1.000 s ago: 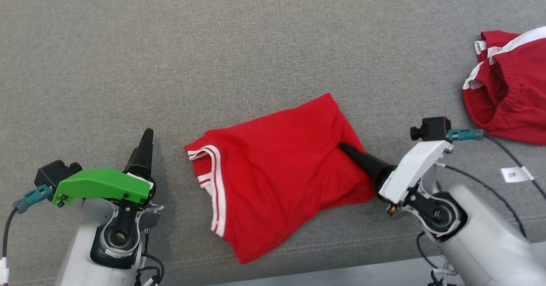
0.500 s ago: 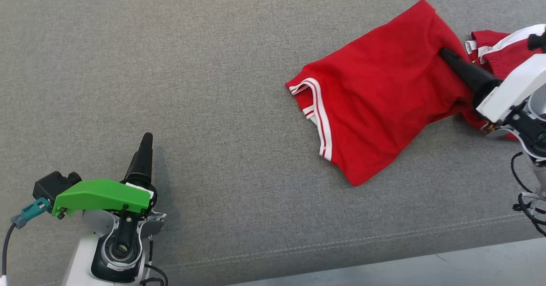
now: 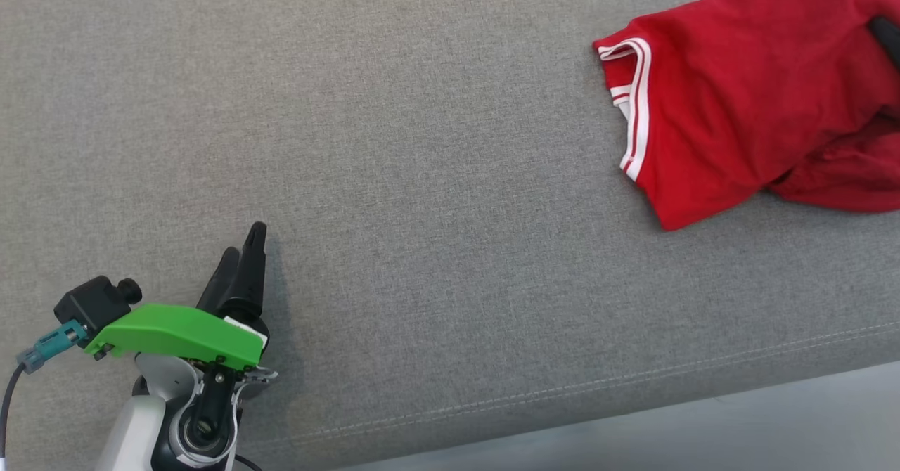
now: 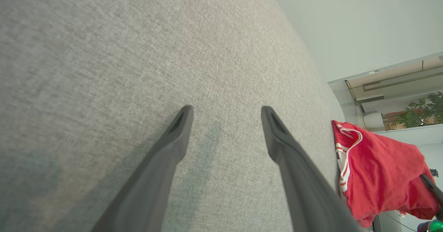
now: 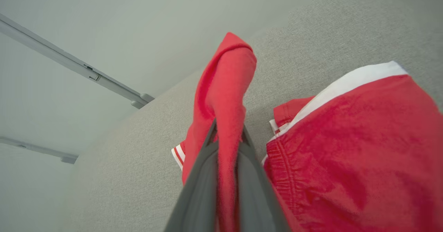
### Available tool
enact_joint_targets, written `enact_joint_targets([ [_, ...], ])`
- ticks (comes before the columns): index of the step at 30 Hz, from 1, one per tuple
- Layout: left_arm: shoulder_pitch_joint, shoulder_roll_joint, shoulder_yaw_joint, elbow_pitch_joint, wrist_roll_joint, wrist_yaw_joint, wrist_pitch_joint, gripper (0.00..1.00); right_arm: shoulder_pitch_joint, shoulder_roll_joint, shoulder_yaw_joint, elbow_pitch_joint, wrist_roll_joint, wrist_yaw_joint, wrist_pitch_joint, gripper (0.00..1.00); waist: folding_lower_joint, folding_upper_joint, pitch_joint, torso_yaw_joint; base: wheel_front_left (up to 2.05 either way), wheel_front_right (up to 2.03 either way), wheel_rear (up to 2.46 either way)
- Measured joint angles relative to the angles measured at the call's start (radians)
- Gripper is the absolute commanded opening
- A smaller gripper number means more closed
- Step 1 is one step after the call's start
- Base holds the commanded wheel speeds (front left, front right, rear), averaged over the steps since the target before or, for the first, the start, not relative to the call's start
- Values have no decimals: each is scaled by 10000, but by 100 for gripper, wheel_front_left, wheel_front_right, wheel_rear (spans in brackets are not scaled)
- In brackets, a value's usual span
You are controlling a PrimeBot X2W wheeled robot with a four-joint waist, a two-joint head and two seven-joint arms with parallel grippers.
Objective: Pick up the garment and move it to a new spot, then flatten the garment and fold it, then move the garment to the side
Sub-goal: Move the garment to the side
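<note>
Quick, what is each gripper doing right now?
Left gripper: open, holding nothing.
Right gripper: closed on the red shirt.

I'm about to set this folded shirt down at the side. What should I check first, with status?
1. Right gripper shut on the red shirt: ok.
2. Left gripper open, apart from the shirt: ok.
3. Fold holding: cannot tell, fabric bunches where it is held.
4. Landing spot bare: not ok, red shorts lie right beside the grip.
5. Shirt back from the grey cushion front edge: ok.
</note>
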Motion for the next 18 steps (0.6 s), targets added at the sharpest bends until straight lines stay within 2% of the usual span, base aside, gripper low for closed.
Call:
enact_joint_targets([
  [6,2,36,13,-259,69,8,86,100,-98,-391,-577,357,284,-270,-15,0,0,0,310,-43,0,0,0],
  [12,65,98,56,-458,104,8,178,100,-85,-878,-988,1177,412,-332,-48,0,0,0,395,93,0,0,0],
  [18,179,199,150,-591,290,10,276,100,337,-767,-988,1925,408,-479,-232,0,0,0,305,193,0,0,0],
])
